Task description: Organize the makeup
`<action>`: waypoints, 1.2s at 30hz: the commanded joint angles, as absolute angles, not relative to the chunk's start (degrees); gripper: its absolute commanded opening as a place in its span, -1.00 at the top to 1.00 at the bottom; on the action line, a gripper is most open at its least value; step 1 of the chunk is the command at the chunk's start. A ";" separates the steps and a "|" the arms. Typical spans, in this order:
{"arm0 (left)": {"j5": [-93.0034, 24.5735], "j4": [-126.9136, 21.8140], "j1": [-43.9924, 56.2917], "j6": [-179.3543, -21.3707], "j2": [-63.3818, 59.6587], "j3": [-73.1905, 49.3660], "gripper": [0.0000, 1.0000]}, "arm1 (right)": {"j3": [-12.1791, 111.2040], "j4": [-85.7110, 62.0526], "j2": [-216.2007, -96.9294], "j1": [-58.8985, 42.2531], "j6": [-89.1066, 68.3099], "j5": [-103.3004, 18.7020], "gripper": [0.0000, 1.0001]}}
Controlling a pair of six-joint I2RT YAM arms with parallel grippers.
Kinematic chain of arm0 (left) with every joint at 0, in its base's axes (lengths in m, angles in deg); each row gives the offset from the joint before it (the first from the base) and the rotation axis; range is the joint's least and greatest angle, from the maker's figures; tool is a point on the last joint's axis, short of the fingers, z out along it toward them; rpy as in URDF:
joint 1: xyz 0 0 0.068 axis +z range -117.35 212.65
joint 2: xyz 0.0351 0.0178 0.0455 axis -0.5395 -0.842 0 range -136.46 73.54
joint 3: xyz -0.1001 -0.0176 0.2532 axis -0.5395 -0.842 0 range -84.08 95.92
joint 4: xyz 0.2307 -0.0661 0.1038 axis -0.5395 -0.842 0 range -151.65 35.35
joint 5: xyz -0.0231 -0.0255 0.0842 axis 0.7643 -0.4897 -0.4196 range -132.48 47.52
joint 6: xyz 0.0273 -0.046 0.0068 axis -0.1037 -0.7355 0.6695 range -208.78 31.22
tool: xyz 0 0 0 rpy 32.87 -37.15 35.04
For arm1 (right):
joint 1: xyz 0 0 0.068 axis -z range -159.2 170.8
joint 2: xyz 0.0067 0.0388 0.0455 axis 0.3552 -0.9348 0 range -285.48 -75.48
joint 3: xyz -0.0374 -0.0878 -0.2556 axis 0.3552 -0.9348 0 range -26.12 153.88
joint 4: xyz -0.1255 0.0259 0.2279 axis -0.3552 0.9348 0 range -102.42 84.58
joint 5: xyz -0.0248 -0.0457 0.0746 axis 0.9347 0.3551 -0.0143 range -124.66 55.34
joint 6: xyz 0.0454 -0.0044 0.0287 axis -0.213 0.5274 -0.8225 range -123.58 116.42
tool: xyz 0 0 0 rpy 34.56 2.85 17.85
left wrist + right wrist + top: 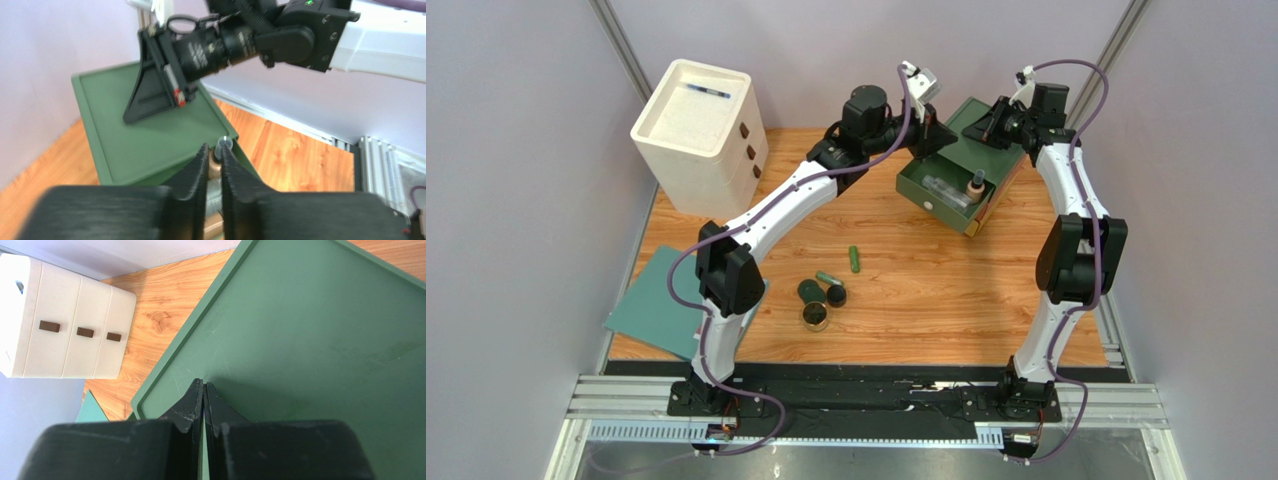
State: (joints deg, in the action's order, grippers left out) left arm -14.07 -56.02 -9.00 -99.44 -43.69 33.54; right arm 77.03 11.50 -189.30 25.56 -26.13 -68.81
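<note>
A green box (974,120) stands at the back right with its drawer (916,187) pulled out. A clear bottle (946,190) and a beige bottle (975,185) are in the drawer. My left gripper (934,138) hovers over the drawer's back left, shut to a narrow slit and empty. In the left wrist view (215,150) the beige bottle (226,142) shows beyond the tips. My right gripper (204,385) is shut, tips pressed on the box top (310,340). Two green tubes (854,259) (828,278), a dark green jar (810,291), a black jar (837,296) and a gold-rimmed compact (816,317) lie mid-table.
A white three-drawer unit (698,135) stands at the back left with a thin blue pen (709,91) on top; it also shows in the right wrist view (75,330). A teal mat (651,300) lies at the front left edge.
</note>
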 commanded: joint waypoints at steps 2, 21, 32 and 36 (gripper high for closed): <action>-10.05 -55.00 -11.99 -96.95 -50.99 42.91 1.00 | 70.56 32.31 -197.74 24.67 -22.83 -62.87 0.91; -12.76 -58.51 -16.83 -100.74 -64.00 56.28 1.00 | 69.86 31.78 -197.83 24.67 -23.36 -63.57 0.91; -18.12 -64.40 -16.66 -98.54 -65.06 56.02 1.00 | 70.21 31.78 -198.27 24.85 -23.45 -63.84 0.91; -21.81 -66.87 -15.70 -97.92 -64.88 55.05 1.00 | 70.03 31.70 -198.27 24.94 -23.53 -63.92 0.91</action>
State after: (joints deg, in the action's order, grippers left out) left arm -17.77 -64.26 -16.54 -99.79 -64.56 53.78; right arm 76.92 10.84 -189.72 25.58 -26.96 -69.75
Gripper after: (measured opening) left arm 0.000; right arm 0.043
